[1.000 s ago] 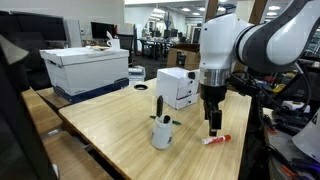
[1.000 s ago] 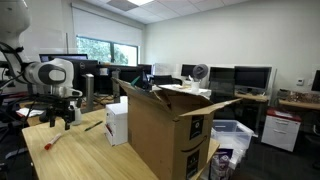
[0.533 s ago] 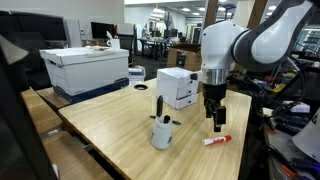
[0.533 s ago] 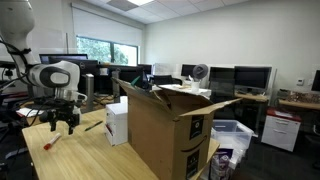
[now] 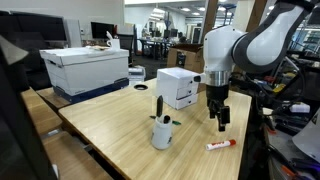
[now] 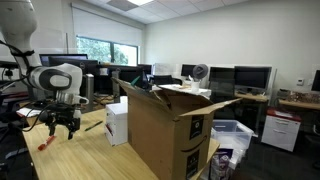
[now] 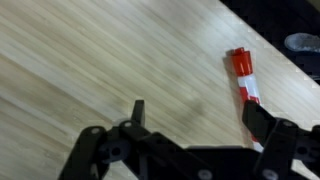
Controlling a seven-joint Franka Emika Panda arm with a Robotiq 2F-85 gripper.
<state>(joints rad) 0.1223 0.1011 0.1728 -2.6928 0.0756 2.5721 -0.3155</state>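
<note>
My gripper (image 5: 221, 124) hangs open and empty a little above the wooden table (image 5: 110, 120), also seen in an exterior view (image 6: 60, 131) and in the wrist view (image 7: 200, 118). A red and white marker (image 5: 221, 145) lies on the table just below and in front of the gripper. In the wrist view the marker (image 7: 244, 75) lies by the right finger (image 7: 262, 120), its lower end hidden behind it. The marker also shows as a red streak in an exterior view (image 6: 41, 145). A white cup holding markers (image 5: 162, 130) stands upright to the gripper's side.
A white box (image 5: 178, 87) stands on the table behind the gripper. A large white bin with a blue base (image 5: 86, 68) sits at the far end. A big open cardboard box (image 6: 170, 130) stands on the table. Desks with monitors fill the background.
The gripper has lowered and shifted sideways. The marker now lies free on the table, a little further toward the table's edge.
</note>
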